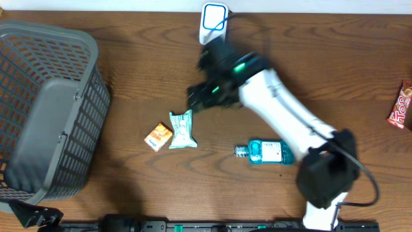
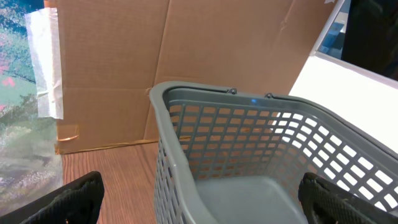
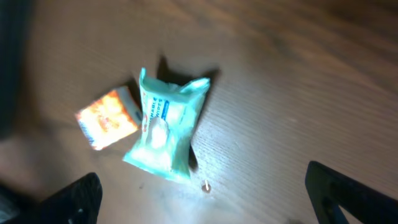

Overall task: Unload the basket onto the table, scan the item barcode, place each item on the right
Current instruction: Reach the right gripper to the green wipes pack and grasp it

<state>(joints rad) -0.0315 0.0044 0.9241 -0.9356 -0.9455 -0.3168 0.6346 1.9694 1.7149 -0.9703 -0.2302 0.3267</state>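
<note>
Item: a teal sachet (image 1: 181, 129) lies flat near the middle of the wooden table (image 1: 129, 51), just beside a small orange box (image 1: 158, 136). No barcode shows on its upper face.
Right gripper (image 1: 198, 96): fingers spread wide and holding nothing, hovering just beyond the sachet.
Scanner (image 1: 214, 19): a white-and-blue unit at the table's far edge.
Advice: probably best to pinch the sachet across its narrow width, clear of the box, then turn its hidden face toward the scanner.
Left gripper (image 2: 202, 199): spread wide and holding nothing, facing the grey basket (image 2: 249, 143).

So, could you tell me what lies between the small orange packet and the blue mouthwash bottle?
The teal packet, right beside the orange packet; from it to the bottle the wooden table is bare. The overhead view shows this.
</note>
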